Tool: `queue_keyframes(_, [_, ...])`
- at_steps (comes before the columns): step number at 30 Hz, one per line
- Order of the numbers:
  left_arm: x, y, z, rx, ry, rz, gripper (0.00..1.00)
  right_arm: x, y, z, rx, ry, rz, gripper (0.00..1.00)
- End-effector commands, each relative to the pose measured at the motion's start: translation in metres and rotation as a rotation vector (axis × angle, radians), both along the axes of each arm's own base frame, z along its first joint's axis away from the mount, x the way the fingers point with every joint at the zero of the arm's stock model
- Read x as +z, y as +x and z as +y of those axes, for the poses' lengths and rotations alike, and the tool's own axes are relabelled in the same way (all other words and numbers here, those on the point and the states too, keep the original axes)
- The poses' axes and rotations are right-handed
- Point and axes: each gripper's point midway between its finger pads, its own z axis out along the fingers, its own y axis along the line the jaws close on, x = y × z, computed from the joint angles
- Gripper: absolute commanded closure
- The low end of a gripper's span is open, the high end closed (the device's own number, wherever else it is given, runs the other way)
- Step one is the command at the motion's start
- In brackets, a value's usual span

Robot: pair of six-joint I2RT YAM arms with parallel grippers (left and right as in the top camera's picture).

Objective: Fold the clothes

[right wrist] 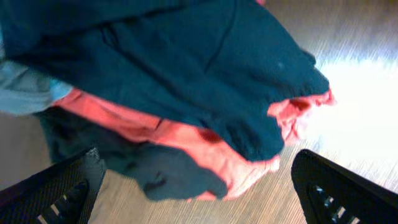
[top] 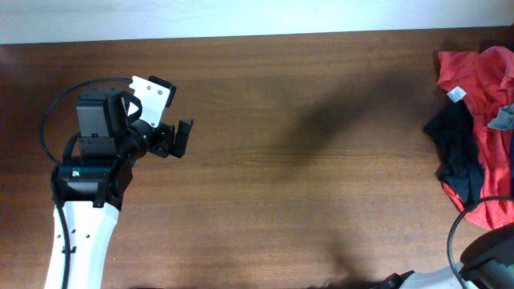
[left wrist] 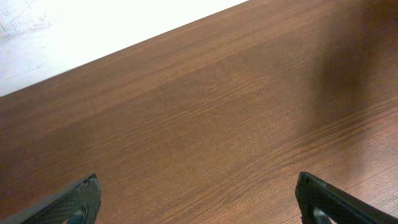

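The clothes, a dark navy garment [top: 459, 151], lie crumpled at the table's right edge, tangled with a red garment [top: 491, 80]. In the right wrist view the navy fabric [right wrist: 186, 56] drapes over the red cloth [right wrist: 186, 140], and another dark fold [right wrist: 158, 171] lies lower down. My right gripper [right wrist: 199, 162] hangs open just above the near edge of this pile, holding nothing. My left gripper [top: 181, 138] is far off at the left. Its open fingers [left wrist: 198, 185] frame only bare wood.
A light grey-blue piece of cloth [top: 504, 118] lies on the pile and shows at the left of the right wrist view [right wrist: 25, 93]. The brown wooden table [top: 305, 177] ends in a white strip along its far edge [left wrist: 93, 31]. Part of the right arm shows in the bottom right corner.
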Motion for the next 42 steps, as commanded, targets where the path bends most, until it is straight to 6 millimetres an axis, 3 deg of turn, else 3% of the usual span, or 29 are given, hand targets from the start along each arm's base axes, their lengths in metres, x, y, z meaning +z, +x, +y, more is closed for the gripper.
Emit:
queue_keyframes(1, [0.004,0.002,0.003,0.006,0.012,-0.010,0.00,0.001,0.001,-0.019,0.014,-0.066,0.032,0.01])
queue_keyframes(4, [0.004,0.002,0.003,0.006,0.012,-0.010,0.00,-0.010,0.008,-0.027,0.021,-0.069,0.033,0.01])
queue_keyframes(5, [0.004,0.002,0.003,0.006,0.012,-0.010,0.00,-0.018,0.010,-0.028,0.042,-0.059,0.050,0.09])
queue_keyframes(8, [0.004,0.002,0.003,0.006,0.012,-0.010,0.00,-0.039,0.009,-0.027,0.060,-0.017,0.092,0.18])
queue_keyframes(9, [0.004,0.002,0.003,0.006,0.012,-0.010,0.00,-0.044,0.009,-0.026,0.060,-0.007,0.098,0.24])
queue_keyframes(11, [0.004,0.002,0.003,0.006,0.012,-0.010,0.00,-0.046,0.012,-0.025,0.069,0.005,0.085,0.53])
queue_keyframes(12, [0.004,0.002,0.003,0.006,0.012,-0.010,0.00,-0.042,0.014,-0.024,0.073,0.002,0.070,0.78])
queue_keyframes(13, [0.004,0.002,0.003,0.006,0.012,-0.010,0.00,-0.037,0.015,-0.023,0.074,0.000,0.060,0.91])
queue_keyframes(14, [0.004,0.002,0.003,0.006,0.012,-0.010,0.00,-0.030,0.017,-0.022,0.076,-0.002,0.040,0.96])
queue_keyframes(16, [0.004,0.002,0.003,0.007,0.012,-0.010,0.00,0.004,0.029,-0.013,0.068,-0.004,-0.090,0.96])
queue_keyframes(19, [0.004,0.002,0.003,0.006,0.012,-0.010,0.00,0.077,0.050,0.011,0.153,-0.054,-0.291,0.96])
queue_keyframes(23, [0.004,0.002,0.003,0.006,0.012,-0.010,0.00,0.228,0.066,0.076,0.336,-0.231,-0.601,0.96])
queue_keyframes(24, [0.004,0.002,0.003,0.006,0.012,-0.010,0.00,0.279,0.065,0.106,0.415,-0.303,-0.694,0.96])
queue_keyframes(25, [0.004,0.002,0.003,0.006,0.012,-0.010,0.00,0.314,0.062,0.133,0.483,-0.341,-0.762,0.96])
queue_keyframes(26, [0.004,0.002,0.003,0.006,0.012,-0.010,0.00,0.343,0.058,0.163,0.561,-0.357,-0.824,0.96])
queue_keyframes(27, [0.004,0.002,0.003,0.006,0.012,-0.010,0.00,0.353,0.057,0.177,0.597,-0.355,-0.847,0.96])
queue_keyframes(29, [0.004,0.002,0.003,0.006,0.012,-0.010,0.00,0.387,0.049,0.240,0.764,-0.324,-0.935,0.96])
queue_keyframes(32, [0.004,0.002,0.003,0.006,0.012,-0.010,0.00,0.404,0.049,0.294,0.918,-0.288,-1.002,0.96])
queue_keyframes(33, [0.004,0.002,0.003,0.006,0.012,-0.010,0.00,0.405,0.050,0.305,0.950,-0.276,-1.012,0.96])
queue_keyframes(34, [0.004,0.002,0.003,0.006,0.012,-0.010,0.00,0.403,0.056,0.331,1.032,-0.233,-1.023,0.96])
queue_keyframes(35, [0.004,0.002,0.003,0.006,0.012,-0.010,0.00,0.400,0.060,0.339,1.057,-0.214,-1.023,0.96])
queue_keyframes(42, [0.004,0.002,0.003,0.006,0.012,-0.010,0.00,0.354,0.107,0.426,1.409,0.004,-0.965,0.96])
